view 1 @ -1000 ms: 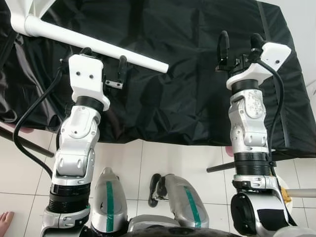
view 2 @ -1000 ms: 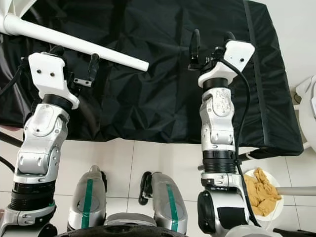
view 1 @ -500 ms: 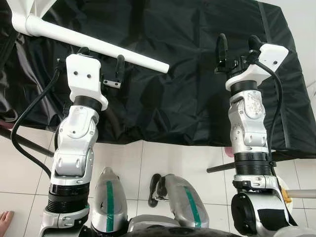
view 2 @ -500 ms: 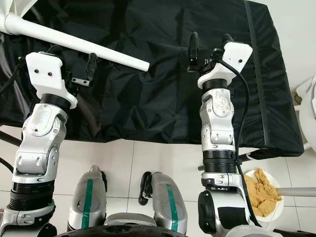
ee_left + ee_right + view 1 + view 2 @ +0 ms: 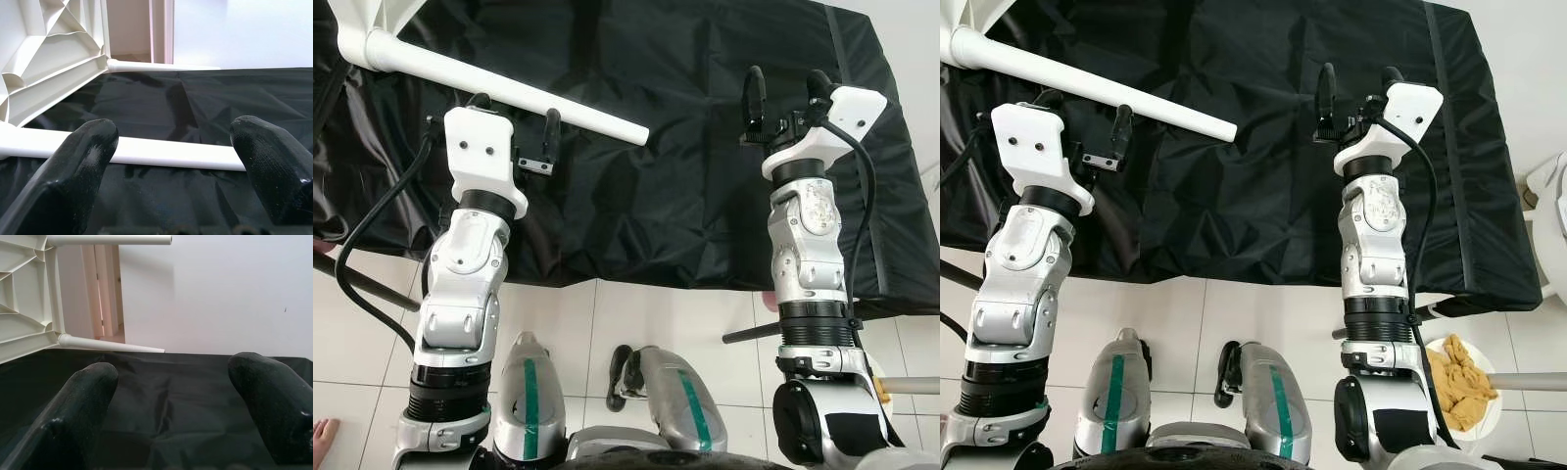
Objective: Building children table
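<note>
Our left gripper (image 5: 514, 122) is raised over the black cloth (image 5: 685, 147), its two black fingers (image 5: 83, 161) spread wide, holding nothing. It sits just near of the white table leg (image 5: 509, 90), and in the left wrist view the leg crosses the gap between the fingertips; from the head views we cannot tell whether a finger touches it. Our right gripper (image 5: 785, 90) hangs over the right part of the cloth, well apart from the leg, its two fingers (image 5: 80, 401) likewise spread and empty. Both forearms stand nearly upright, wrists bent forward toward the far side.

We count three white legs: one in the head views and left wrist view, two more in the right wrist view (image 5: 110, 343), one of them also in the left wrist view. The near leg's long axis runs from the far left down toward the middle, its free end pointing right and slightly near. Its other end joins the ribbed underside of the white tabletop (image 5: 44, 54) at the far left, which lies on the cloth.

On the tiled floor (image 5: 1263, 304) at the near right sits one white bowl (image 5: 1494, 416) holding a tan cloth.
</note>
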`<state>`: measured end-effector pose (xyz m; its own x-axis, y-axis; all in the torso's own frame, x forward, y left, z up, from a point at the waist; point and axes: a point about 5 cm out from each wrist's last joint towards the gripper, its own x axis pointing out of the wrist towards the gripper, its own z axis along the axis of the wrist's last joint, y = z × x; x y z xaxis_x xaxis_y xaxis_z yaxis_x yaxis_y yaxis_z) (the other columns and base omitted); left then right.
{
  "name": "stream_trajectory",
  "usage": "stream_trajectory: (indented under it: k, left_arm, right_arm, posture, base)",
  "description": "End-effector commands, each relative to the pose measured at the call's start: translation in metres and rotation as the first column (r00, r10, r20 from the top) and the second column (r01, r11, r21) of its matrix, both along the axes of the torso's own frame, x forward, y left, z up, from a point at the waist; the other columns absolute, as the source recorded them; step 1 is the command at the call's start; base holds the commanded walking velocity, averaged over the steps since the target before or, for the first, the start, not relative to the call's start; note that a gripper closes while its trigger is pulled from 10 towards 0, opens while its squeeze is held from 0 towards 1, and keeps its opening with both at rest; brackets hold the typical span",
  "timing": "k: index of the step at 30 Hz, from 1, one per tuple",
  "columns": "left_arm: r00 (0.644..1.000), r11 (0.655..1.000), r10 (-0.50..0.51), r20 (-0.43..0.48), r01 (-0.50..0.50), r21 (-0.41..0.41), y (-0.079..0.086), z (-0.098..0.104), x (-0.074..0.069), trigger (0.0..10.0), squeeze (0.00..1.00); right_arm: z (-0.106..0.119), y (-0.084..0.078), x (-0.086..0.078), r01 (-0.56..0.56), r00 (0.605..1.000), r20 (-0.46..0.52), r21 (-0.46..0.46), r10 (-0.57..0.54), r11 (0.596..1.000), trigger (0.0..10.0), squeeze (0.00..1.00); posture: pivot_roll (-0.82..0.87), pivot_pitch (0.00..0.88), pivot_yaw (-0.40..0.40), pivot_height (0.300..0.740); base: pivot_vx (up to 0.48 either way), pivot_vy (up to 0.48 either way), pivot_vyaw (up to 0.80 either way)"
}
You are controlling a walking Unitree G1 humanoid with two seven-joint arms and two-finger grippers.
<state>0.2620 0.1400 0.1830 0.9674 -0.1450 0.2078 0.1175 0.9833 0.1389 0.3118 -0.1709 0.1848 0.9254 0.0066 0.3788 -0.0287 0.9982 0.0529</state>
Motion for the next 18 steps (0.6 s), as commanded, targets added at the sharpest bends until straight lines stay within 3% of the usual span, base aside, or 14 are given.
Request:
stream_trajectory:
  k: [1,18]
  left_arm:
    - [1.000,1.000,-0.005,0.005,0.005,-0.003,-0.0022,-0.0006,0.0011,10.0,0.00]
    - [1.000,1.000,-0.003,0.009,0.003,-0.003,-0.0020,0.0002,0.0025,10.0,0.00]
  right_arm:
    - [0.0013,-0.0063,0.0008,0.019,1.000,0.008,-0.007,-0.019,1.000,10.0,0.00]
    - [0.0042,-0.0075,0.0017,0.019,1.000,0.024,-0.034,-0.018,0.999,10.0,0.00]
  posture:
    - [0.18,0.044,-0.142,0.740]
    - [0.17,0.046,-0.145,0.740]
  base:
    - [0.000,0.000,0.00]
    - [0.000,0.000,0.00]
